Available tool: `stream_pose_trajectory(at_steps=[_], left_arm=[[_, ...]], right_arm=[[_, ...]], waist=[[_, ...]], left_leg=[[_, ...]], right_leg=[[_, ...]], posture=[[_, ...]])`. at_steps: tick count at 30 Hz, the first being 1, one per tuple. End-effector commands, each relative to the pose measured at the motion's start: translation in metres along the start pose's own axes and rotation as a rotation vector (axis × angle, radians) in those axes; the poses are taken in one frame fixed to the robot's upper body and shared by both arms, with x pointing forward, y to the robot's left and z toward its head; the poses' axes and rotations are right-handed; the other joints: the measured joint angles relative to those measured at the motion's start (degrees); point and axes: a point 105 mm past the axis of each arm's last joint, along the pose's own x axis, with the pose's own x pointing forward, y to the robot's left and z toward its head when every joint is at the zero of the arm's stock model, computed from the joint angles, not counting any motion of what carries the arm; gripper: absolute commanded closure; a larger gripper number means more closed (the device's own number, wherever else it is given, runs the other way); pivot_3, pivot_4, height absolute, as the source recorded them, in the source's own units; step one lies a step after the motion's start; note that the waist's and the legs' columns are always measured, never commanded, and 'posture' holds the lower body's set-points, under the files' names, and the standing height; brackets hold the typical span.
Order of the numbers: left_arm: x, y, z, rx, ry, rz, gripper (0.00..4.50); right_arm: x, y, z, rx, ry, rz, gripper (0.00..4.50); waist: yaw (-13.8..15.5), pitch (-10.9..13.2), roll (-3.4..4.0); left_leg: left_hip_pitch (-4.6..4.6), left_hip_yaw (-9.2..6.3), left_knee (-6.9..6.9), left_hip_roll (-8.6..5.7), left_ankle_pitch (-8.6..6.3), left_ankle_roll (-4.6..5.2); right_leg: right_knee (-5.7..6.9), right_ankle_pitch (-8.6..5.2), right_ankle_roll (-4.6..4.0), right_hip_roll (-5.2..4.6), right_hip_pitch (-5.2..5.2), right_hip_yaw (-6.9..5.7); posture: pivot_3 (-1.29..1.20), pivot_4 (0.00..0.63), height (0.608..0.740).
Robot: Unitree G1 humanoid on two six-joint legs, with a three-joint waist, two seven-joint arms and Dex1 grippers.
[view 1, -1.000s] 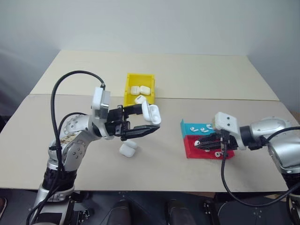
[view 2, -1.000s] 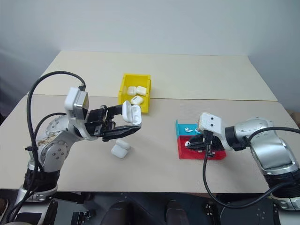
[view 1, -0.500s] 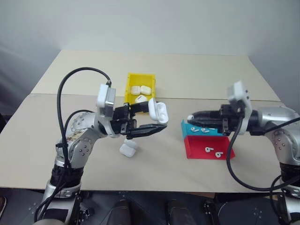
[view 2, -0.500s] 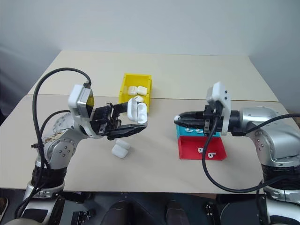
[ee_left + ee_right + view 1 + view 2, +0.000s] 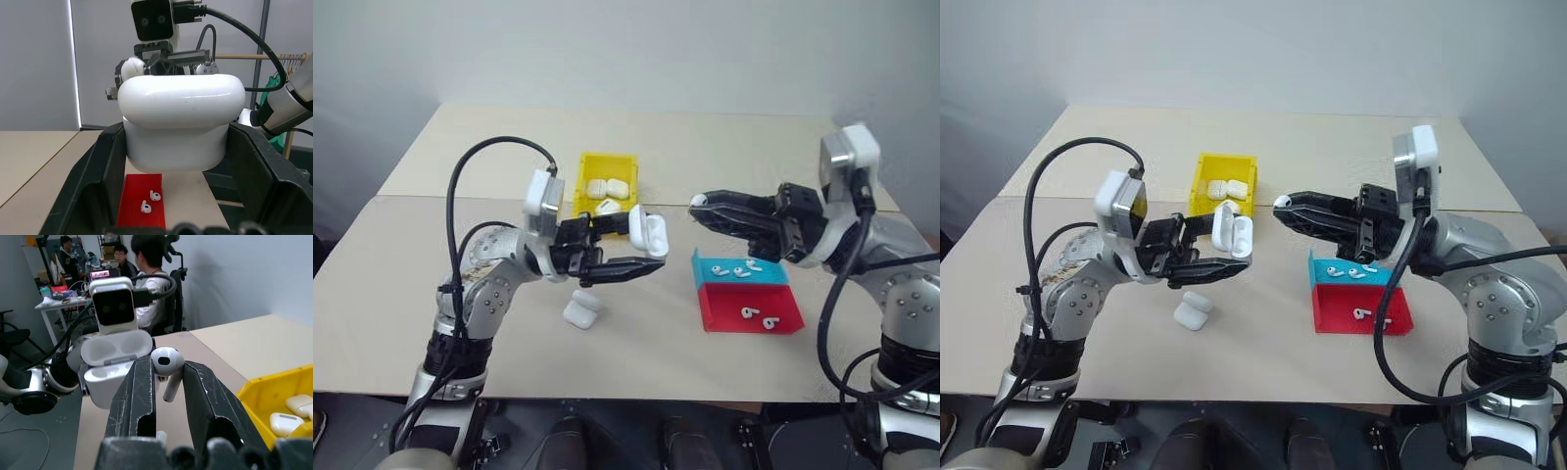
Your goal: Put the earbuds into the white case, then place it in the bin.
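Note:
My left gripper (image 5: 631,247) is shut on the white case (image 5: 647,232), held above the table with its lid flipped open. In the left wrist view the case (image 5: 181,122) sits between the two black fingers. My right gripper (image 5: 703,204) is shut on one of the earbuds (image 5: 697,200) and points left at the case, a short gap away. The right wrist view has that earbud (image 5: 167,363) pinched between the fingers, with the open case (image 5: 115,362) beyond it. More earbuds (image 5: 736,270) lie in a tray. The yellow bin (image 5: 607,161) stands behind the case and holds three white cases.
A flat teal-and-red tray (image 5: 781,297) lies on the table under my right arm, with earbuds in both halves. Another white case (image 5: 579,310) lies on the table below my left gripper. People sit at desks (image 5: 142,264) in the background of the right wrist view.
My right gripper has lifted off the tray with an earbud and swung up and left toward the open case. The left gripper and its case have stayed nearly still.

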Motion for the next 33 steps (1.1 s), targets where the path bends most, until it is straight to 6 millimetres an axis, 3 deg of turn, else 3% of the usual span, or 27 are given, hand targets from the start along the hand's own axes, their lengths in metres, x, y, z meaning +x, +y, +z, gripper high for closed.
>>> stream_pose_trajectory(at_steps=[1, 10, 25, 33], left_arm=[[0.004, -0.007, 0.006, 0.034, 0.005, -0.029, 1.72], [0.002, -0.014, 0.002, 0.030, 0.011, 0.004, 1.72], [0.009, -0.007, 0.001, 0.031, -0.008, -0.022, 1.72], [0.011, -0.004, 0.001, 0.028, -0.007, -0.041, 1.72]], right_arm=[[-0.001, 0.007, 0.020, -0.063, -0.065, 0.013, 3.86], [0.005, 0.012, 0.027, -0.067, -0.065, 0.066, 3.86], [0.015, 0.006, 0.029, -0.081, -0.017, 0.085, 3.86], [0.022, 0.014, 0.017, -0.066, 0.022, 0.102, 3.86]], waist=[[0.00, 0.00, 0.00], [-0.28, 0.00, 0.00], [-0.16, 0.00, 0.00], [-0.24, 0.00, 0.00]], left_leg=[[0.00, 0.00, 0.00, 0.00, 0.00, 0.00], [0.00, 0.00, 0.00, 0.02, -0.02, 0.03], [-0.03, 0.01, 0.00, 0.01, -0.05, 0.08], [-0.03, 0.01, 0.00, 0.02, -0.06, 0.10]], right_leg=[[0.00, 0.00, 0.00, 0.00, 0.00, 0.00], [0.00, 0.00, 0.00, 0.01, 0.00, 0.00], [-0.03, 0.00, 0.00, 0.00, -0.01, 0.00], [-0.04, 0.00, 0.00, 0.01, -0.01, 0.00]], posture=[[0.00, 0.150, 0.740], [0.00, 0.150, 0.740], [0.00, 0.150, 0.740], [0.00, 0.150, 0.740]])
